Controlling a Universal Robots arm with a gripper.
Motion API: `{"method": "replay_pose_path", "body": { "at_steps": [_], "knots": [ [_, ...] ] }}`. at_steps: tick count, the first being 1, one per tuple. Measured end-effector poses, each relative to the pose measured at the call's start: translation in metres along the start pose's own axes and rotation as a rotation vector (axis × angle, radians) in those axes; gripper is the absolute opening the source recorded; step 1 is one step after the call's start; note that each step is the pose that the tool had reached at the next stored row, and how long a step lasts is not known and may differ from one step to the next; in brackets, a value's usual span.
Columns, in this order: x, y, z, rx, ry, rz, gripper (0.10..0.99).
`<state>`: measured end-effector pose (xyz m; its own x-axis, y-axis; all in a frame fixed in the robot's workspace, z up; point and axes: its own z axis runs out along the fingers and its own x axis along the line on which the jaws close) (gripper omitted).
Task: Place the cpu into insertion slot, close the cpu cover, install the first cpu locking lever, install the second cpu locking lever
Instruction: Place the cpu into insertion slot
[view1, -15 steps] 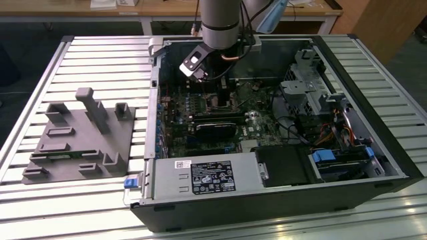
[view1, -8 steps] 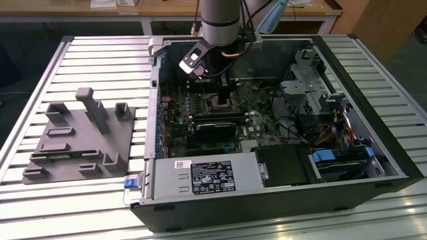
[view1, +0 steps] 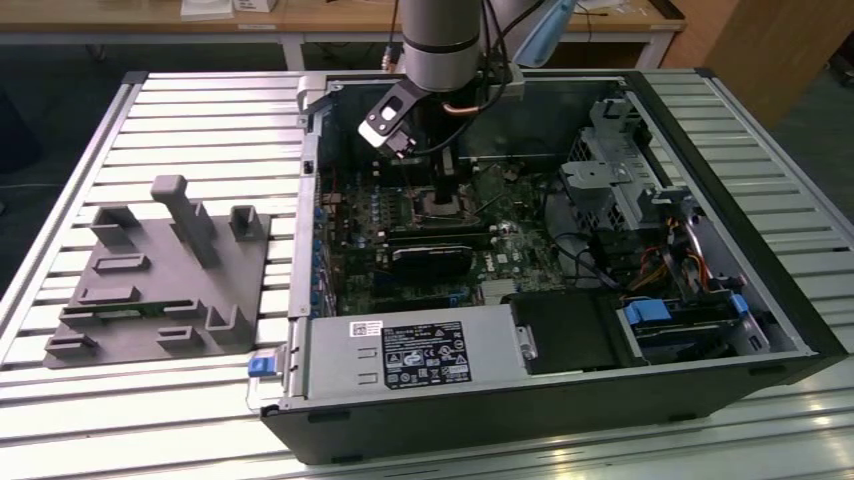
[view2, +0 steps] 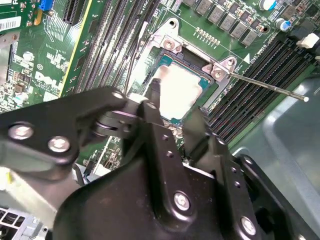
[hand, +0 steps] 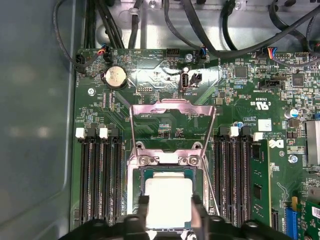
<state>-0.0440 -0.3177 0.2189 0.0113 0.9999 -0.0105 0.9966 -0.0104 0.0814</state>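
The cpu (hand: 169, 197), a pale silver square on a green edge, lies in the insertion slot (hand: 134, 190) on the motherboard. My gripper (hand: 170, 204) is right over it, and its two black fingers (hand: 143, 204) flank the chip's opposite edges and are still open around it. The second wrist view has the cpu (view2: 177, 92) between the same fingers (view2: 155, 90). The cpu cover (hand: 172, 107) is swung back open behind the slot. A thin locking lever (view2: 270, 87) sticks out raised beside the slot. In the exterior view the gripper (view1: 447, 180) is inside the computer case, above the slot (view1: 445, 205).
Long black memory slots (hand: 100, 180) run on both sides of the socket. Black cables (hand: 210, 30) hang along the board's far edge. A grey labelled box (view1: 427, 355) and drive bays (view1: 627, 190) fill the case. A grey fixture block (view1: 160, 270) stands at the exterior view's left.
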Motion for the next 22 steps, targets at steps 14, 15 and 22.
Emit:
{"method": "replay_pose_path", "body": {
  "at_steps": [14, 15, 22],
  "knots": [
    [-0.0001, 0.0, 0.0005, 0.0, 0.0014, 0.0, 0.106],
    [-0.0001, -0.0001, 0.0016, 0.0, 0.0022, 0.0, 0.106],
    [0.0, 0.0001, 0.0125, 0.0, 0.0031, 0.0, 0.106]
  ]
}}
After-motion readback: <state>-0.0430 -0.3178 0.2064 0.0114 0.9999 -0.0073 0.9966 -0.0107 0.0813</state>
